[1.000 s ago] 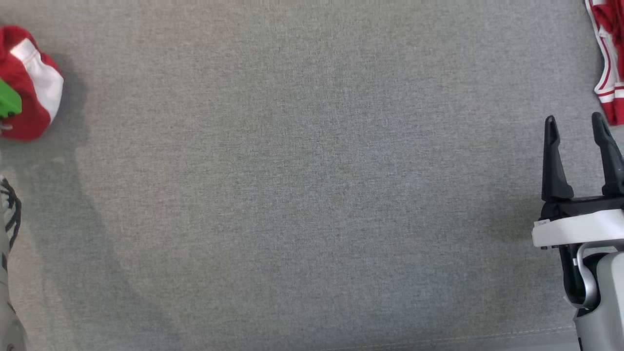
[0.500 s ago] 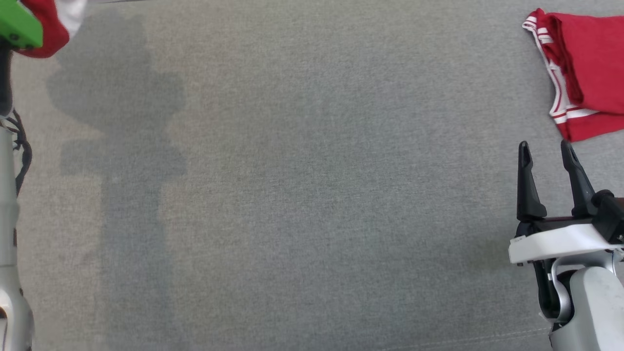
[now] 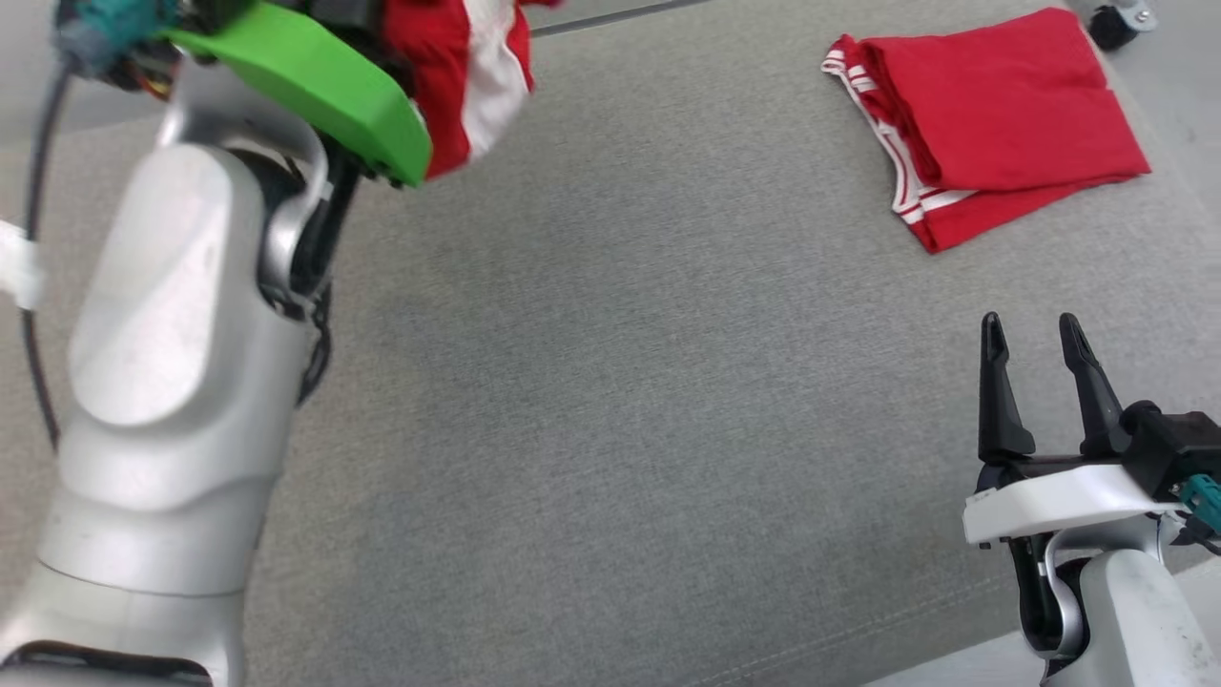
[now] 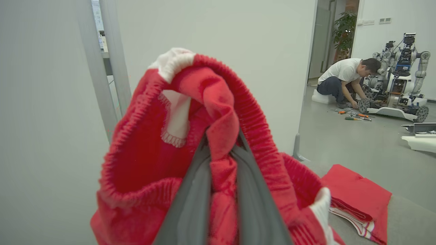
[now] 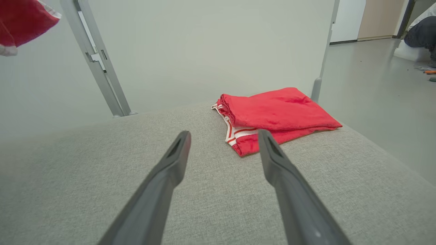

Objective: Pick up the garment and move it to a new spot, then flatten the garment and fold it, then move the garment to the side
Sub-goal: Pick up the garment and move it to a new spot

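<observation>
A red garment with white stripes [image 3: 467, 67] hangs bunched at the top left of the head view, lifted off the grey padded surface [image 3: 620, 382]. My left gripper [image 4: 221, 139] is shut on a fold of the red garment [image 4: 218, 112]; in the head view its fingers reach past the green wrist mount [image 3: 315, 86]. The same garment [image 5: 24, 20] shows at the top left corner of the right wrist view. My right gripper [image 3: 1032, 329] stands open and empty at the lower right, just above the surface [image 5: 223, 136].
A second red garment [image 3: 992, 105] lies folded at the far right of the surface [image 5: 276, 115]. A metal frame post [image 5: 98, 64] rises behind the surface. Further off, a person [image 4: 344, 76] crouches on the floor beside another robot [image 4: 398, 85].
The head camera has swung, so the whole view shifted. My left arm has risen with the garment and now looms large at the left. The right gripper stays open.
</observation>
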### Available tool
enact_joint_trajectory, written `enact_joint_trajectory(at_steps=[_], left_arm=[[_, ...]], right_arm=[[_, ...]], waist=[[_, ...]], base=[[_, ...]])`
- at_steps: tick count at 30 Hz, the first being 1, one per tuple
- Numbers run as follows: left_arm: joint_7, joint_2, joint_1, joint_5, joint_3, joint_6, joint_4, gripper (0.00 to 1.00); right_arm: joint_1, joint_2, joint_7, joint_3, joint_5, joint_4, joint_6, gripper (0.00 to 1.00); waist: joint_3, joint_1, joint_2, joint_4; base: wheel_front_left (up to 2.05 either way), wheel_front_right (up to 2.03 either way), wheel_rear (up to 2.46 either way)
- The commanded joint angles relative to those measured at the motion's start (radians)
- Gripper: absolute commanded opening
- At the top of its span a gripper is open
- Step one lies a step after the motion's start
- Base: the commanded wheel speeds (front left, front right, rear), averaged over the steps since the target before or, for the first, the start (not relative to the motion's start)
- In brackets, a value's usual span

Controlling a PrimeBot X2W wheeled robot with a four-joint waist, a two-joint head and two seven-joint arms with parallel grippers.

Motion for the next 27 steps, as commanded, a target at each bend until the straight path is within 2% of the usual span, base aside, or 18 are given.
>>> enact_joint_trajectory(at_steps=[1,11,16,17,18,24,27], left_arm=[[-0.012,-0.011,0.030,-0.011,-0.002,0.007,0.004,0.00],[-0.128,-0.080,0.309,-0.028,-0.065,0.047,0.120,0.00],[-0.168,-0.104,0.399,-0.037,-0.120,0.041,0.201,0.00],[-0.172,-0.107,0.403,-0.034,-0.133,0.038,0.211,0.19],[-0.177,-0.110,0.406,-0.026,-0.151,0.034,0.224,1.00],[-0.235,-0.118,0.379,-0.026,-0.187,0.025,0.247,1.00],[-0.260,-0.117,0.378,-0.034,-0.177,0.035,0.238,1.00]], right_arm=[[0.010,0.004,-0.003,0.002,0.008,0.001,-0.002,1.00],[0.011,0.020,-0.003,0.034,0.023,0.013,-0.002,1.00],[0.000,0.021,-0.003,0.044,0.027,0.023,-0.002,1.00],[-0.002,0.021,-0.003,0.045,0.026,0.025,-0.002,1.00],[-0.004,0.021,-0.003,0.047,0.026,0.027,-0.002,1.00],[0.013,0.021,-0.003,0.051,0.016,0.039,-0.002,1.00],[0.026,0.022,-0.003,0.053,0.013,0.041,-0.002,1.00]], waist=[[-0.029,0.0000,-0.0001,-0.057],[-0.018,0.0000,-0.0001,-0.103],[-0.011,0.0000,-0.0001,-0.096],[-0.012,0.0000,-0.0001,-0.091],[-0.013,0.0000,-0.0001,-0.087],[-0.052,0.0000,-0.0001,-0.043],[-0.078,0.0000,-0.0001,-0.016]], base=[[0.00,0.00,0.00],[0.00,0.00,0.00],[0.00,0.00,0.00],[0.00,0.00,0.00],[0.00,0.00,0.00],[0.00,0.00,0.00],[0.00,0.00,0.00]])
